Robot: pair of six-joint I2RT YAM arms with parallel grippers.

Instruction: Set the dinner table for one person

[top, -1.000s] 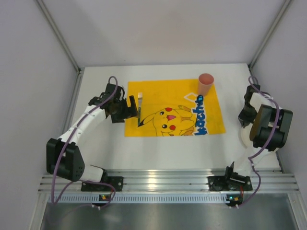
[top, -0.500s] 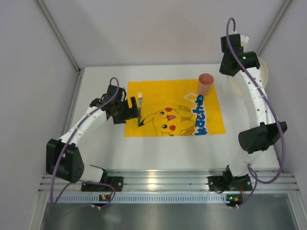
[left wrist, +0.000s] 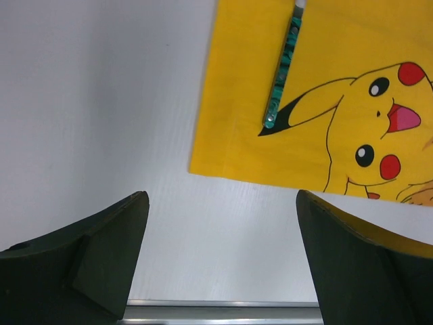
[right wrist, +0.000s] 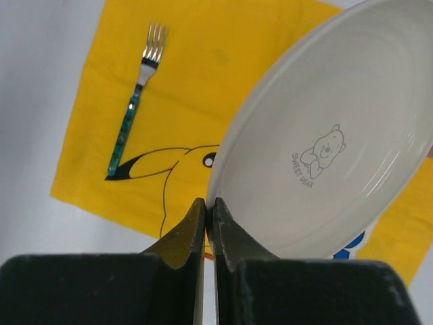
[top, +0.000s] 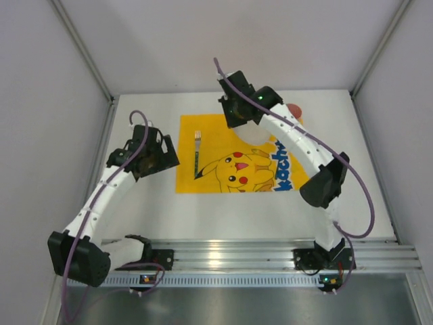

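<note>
As the right gripper (right wrist: 208, 203) pinches it, the plate (right wrist: 325, 101) lettering begins "SWEET".

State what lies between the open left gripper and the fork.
Only bare white table, then a strip of yellow cloth; the left wrist view shows it.

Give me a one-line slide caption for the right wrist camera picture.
Right gripper pinches the rim of a white plate above the yellow cloth, a fork lying on it.
</note>
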